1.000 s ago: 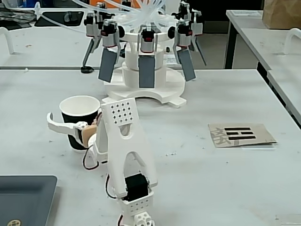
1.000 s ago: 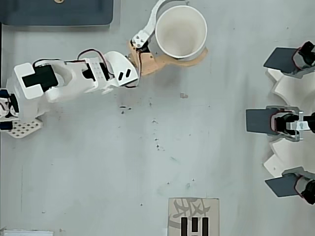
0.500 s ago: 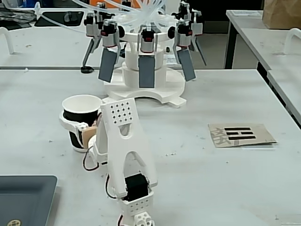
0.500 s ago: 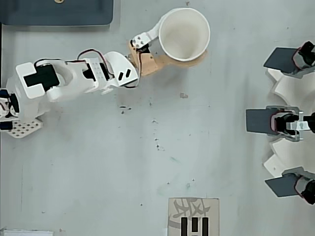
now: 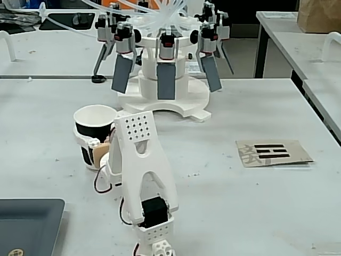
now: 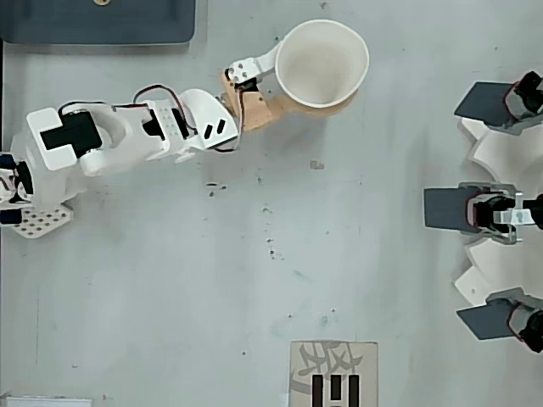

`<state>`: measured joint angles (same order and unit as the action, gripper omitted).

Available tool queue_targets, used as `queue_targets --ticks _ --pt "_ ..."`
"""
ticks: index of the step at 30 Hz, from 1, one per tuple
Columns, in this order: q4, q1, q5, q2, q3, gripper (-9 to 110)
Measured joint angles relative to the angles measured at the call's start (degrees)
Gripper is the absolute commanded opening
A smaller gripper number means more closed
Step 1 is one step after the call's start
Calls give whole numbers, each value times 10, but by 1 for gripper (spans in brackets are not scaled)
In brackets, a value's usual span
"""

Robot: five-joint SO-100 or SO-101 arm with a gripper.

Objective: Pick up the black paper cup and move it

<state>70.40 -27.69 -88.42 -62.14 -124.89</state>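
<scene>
**benchrat:** So what's the white and tan two-finger hand (image 6: pixel 293 80) doing here? It looks closed in around the tapered black paper cup with the white rim (image 5: pixel 95 136), one white finger (image 5: pixel 85 143) wrapped across the near wall and the tan one (image 6: pixel 335 106) poking out under the rim on the lower side in the overhead view.

**solderfox:** Yeah, I'd call that clamped on the cup, no daylight between finger and wall. It grabs mid-height, probably because the taper would let it slip if it went low, and squeezing the rim would crush it.

**benchrat:** Cup is upright on the grey table (image 6: pixel 254 297), mouth up, white inside showing. Can't tell if the base has left the table.

**solderfox:** Same. The white arm (image 6: pixel 127 140) is stretched out sideways from its base to reach it, so the cup sits near the picture's top edge in the overhead view, close to the dark tray (image 6: pixel 102 25). The white stand with grey paddles (image 5: pixel 165 74) and the printed card (image 5: pixel 272 152) are well apart, so there's room to carry it.
</scene>
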Motion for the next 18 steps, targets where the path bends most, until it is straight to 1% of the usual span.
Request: queue_targets --ticks 18 --pt "17 0 -9 -130 -87 6"
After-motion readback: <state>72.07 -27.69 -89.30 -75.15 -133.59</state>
